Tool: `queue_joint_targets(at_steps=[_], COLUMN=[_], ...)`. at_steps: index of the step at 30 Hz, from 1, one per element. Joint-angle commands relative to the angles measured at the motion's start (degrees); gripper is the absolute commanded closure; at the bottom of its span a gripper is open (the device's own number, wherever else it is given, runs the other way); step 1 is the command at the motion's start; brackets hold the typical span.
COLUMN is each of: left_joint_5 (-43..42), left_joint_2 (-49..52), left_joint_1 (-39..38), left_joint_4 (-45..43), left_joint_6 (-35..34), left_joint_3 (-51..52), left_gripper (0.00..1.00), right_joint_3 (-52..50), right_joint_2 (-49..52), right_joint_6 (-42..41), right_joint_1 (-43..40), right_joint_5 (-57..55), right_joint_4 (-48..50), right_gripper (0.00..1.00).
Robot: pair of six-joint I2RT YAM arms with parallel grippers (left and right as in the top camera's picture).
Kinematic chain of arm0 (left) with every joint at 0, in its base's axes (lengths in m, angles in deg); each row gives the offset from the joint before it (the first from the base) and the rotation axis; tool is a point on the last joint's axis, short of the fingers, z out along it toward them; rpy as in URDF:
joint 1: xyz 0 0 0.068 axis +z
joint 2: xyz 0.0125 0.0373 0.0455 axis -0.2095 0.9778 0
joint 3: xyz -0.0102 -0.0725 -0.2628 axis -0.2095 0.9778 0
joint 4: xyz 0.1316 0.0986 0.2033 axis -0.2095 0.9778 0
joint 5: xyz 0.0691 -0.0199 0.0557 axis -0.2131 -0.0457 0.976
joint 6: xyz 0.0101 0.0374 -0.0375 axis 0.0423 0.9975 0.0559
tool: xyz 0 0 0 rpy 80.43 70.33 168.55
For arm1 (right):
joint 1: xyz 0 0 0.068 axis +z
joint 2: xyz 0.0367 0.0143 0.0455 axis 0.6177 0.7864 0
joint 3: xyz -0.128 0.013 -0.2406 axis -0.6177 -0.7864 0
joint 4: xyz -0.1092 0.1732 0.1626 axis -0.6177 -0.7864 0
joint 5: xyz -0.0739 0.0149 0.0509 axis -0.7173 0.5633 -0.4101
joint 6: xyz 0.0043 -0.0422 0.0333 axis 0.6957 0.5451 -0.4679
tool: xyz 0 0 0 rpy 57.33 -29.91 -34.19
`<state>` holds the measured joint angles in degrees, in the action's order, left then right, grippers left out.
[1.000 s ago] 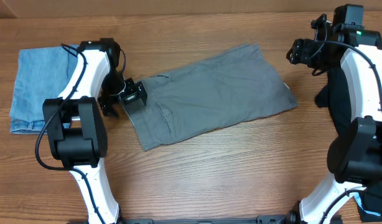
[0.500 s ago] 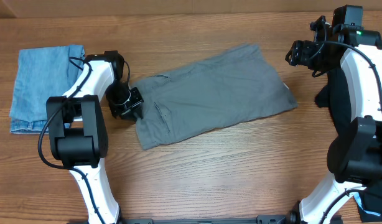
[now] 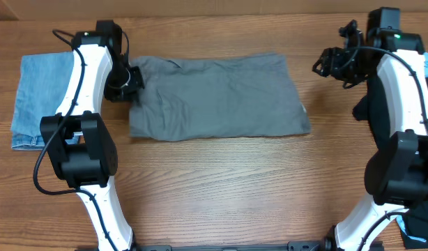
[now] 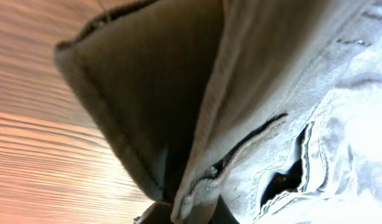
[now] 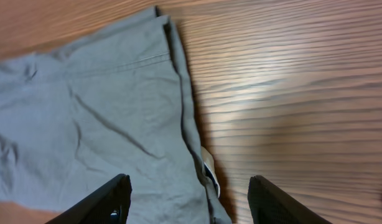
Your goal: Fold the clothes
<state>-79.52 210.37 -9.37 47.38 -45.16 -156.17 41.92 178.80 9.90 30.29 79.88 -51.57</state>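
Note:
The clothes, a pair of grey shorts (image 3: 221, 97), lie spread flat across the middle of the table, long side running left to right. My left gripper (image 3: 134, 82) is shut on their upper left edge. In the left wrist view the waistband and fly (image 4: 241, 143) fill the frame, and the fabric is pinched between the fingertips (image 4: 191, 213) at the bottom. My right gripper (image 3: 324, 66) hovers open just past the shorts' upper right corner. In the right wrist view the shorts' edge with a small white label (image 5: 206, 167) lies below, between the spread fingers (image 5: 110, 200).
A folded blue denim garment (image 3: 40, 101) lies at the far left, behind the left arm. A black garment (image 3: 367, 104) sits at the right by the right arm's base. Bare wooden table (image 3: 221, 188) lies in front of the shorts.
My left gripper shut on the shorts' left edge and pulled it toward the back, so the shorts swung from slanted to straight. My right gripper shifted slightly left, jaws a little narrower.

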Motion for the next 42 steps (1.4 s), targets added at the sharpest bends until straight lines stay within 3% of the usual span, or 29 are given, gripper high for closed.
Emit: queue_joint_targets(at_steps=[1,5,7,10,17,35,42], left_joint_5=[8.1,7.9,7.8,7.7,7.1,1.3,-1.6], left_joint_2=[-0.3,-0.3,-0.3,-0.3,-0.3,-0.3,-0.3], left_joint_1=[0.0,-0.2,-0.4,-0.7,-2.1,-5.5,-5.7], left_joint_4=[1.4,1.9,2.5,3.7,6.4,5.1,7.3], left_joint_6=[6.2,7.0,7.0,6.9,6.7,1.0,0.2], left_joint_3=[-4.7,-8.3,-10.6,-14.6,-20.4,-20.9,-26.2], left_gripper=[0.96,0.96,0.96,0.96,0.96,0.96,0.96], right_joint_3=[0.2,0.2,0.2,0.0,0.0,0.0,0.0], right_joint_2=[0.9,0.9,0.9,0.9,2.8,11.5,15.5], right_joint_6=[0.3,0.3,0.2,-0.2,-0.2,-4.6,-9.2], right_joint_1=[5.2,11.0,14.1,18.4,25.5,35.9,38.7], right_joint_5=[2.3,2.9,3.0,2.9,2.9,3.4,3.4], right_joint_4=[-0.2,-0.1,0.2,1.2,4.9,18.4,24.1], right_gripper=[0.36,0.36,0.46,0.71,0.95,0.96,0.96])
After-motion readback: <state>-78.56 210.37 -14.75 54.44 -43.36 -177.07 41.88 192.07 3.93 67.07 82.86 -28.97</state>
